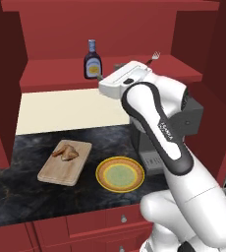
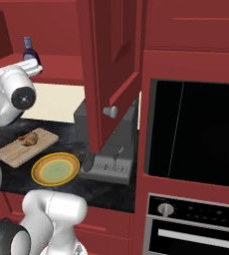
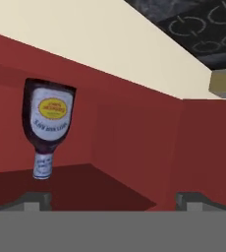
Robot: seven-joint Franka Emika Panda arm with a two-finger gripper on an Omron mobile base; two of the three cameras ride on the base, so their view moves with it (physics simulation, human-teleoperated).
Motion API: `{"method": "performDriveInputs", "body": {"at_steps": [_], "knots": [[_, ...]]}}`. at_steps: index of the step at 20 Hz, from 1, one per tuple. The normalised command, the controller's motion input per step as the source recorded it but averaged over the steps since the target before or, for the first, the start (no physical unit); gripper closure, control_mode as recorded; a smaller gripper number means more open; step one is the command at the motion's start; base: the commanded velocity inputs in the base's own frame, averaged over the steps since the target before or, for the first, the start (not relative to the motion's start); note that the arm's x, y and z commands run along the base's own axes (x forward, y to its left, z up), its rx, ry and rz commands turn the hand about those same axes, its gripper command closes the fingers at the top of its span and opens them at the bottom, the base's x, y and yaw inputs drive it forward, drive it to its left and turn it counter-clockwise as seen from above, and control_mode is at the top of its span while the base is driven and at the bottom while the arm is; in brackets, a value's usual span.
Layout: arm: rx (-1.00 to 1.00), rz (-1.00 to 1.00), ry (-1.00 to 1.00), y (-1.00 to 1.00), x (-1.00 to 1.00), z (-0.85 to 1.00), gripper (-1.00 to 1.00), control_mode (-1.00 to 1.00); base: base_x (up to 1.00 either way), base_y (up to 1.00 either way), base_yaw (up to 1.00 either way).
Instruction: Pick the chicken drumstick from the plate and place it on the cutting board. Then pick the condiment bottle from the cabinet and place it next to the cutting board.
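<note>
Chicken drumstick (image 1: pixel 66 151) already resting on the cutting board (image 1: pixel 65 162) at lower left of the left base view, yellow plate (image 1: pixel 120 174) bare just beside it; next, by judgement, the reach for the condiment bottle (image 1: pixel 92 60) standing on the cabinet (image 1: pixel 110 29) shelf at upper centre. Gripper (image 3: pixel 112 199) short of the bottle, jaws spread wide and empty, bottle off to the left of their line in the hand view. Best shifted to centre the bottle's body before closing; open shelf around it, a small fork (image 1: pixel 154 57) well apart at upper right.
</note>
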Motion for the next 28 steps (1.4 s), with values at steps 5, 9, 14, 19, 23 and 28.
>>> {"method": "performDriveInputs", "body": {"at_steps": [5,9,14,19,23,28], "knots": [[0.08,-0.01,0.00,-0.01,0.26,0.21,-1.00,-1.00,0.00,0.00,0.00],[0.07,0.00,0.00,-0.02,0.25,0.18,-1.00,-1.00,0.00,0.00,0.00],[0.05,0.00,0.00,0.00,0.23,0.13,-1.00,-1.00,0.00,0.00,0.00],[0.02,0.00,0.00,0.00,0.22,0.04,-1.00,-1.00,0.00,0.00,0.00],[0.01,0.00,0.00,0.00,0.22,0.00,-1.00,-1.00,0.00,0.00,0.00],[0.00,0.00,0.00,0.00,0.23,0.00,-1.00,-1.00,0.00,0.00,0.00]]}}
